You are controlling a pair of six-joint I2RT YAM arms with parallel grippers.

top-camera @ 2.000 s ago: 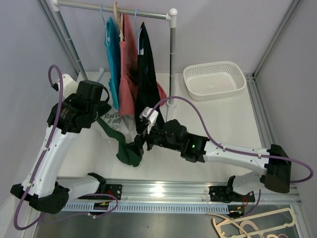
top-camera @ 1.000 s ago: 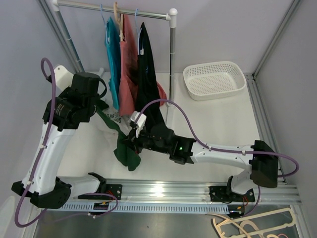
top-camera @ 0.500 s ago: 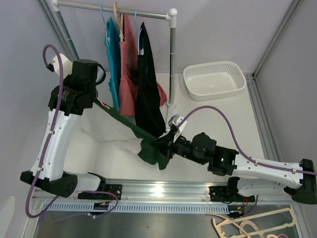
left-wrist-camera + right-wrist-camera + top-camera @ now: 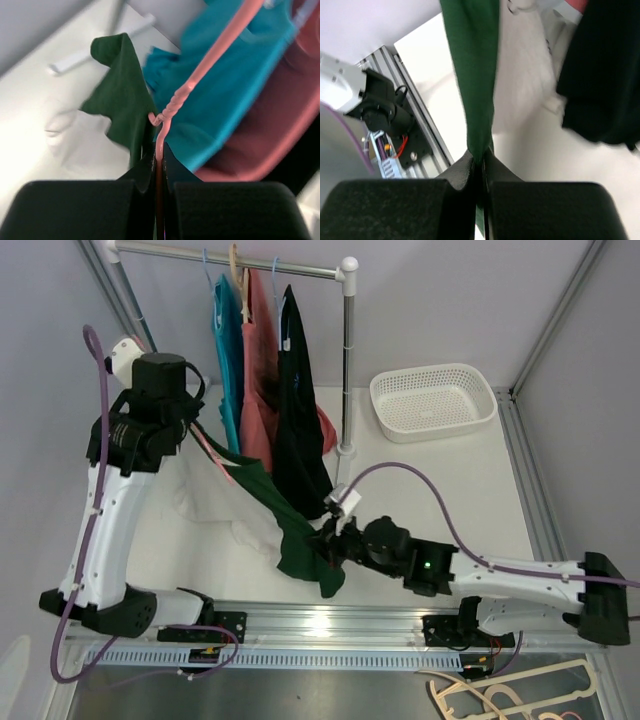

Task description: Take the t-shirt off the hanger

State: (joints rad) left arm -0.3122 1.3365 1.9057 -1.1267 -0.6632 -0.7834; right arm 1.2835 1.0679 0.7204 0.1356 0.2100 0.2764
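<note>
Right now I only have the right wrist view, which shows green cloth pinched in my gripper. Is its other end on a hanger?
Observer: Yes. The left gripper is shut on the neck of a pink hanger. The green t-shirt stretches from there to your right gripper.
Operator: Anything close to the cloth?
Observer: A black t-shirt on the rack hangs right beside the stretched cloth.
Operator: Where's the basket?
Observer: The white basket sits at the far right of the table.

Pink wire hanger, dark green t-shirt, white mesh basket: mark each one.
pink wire hanger (image 4: 176, 94), left wrist view, twisted neck.
dark green t-shirt (image 4: 300, 555), top external view, bunched lower part.
white mesh basket (image 4: 437, 423), top external view, front wall.
</note>
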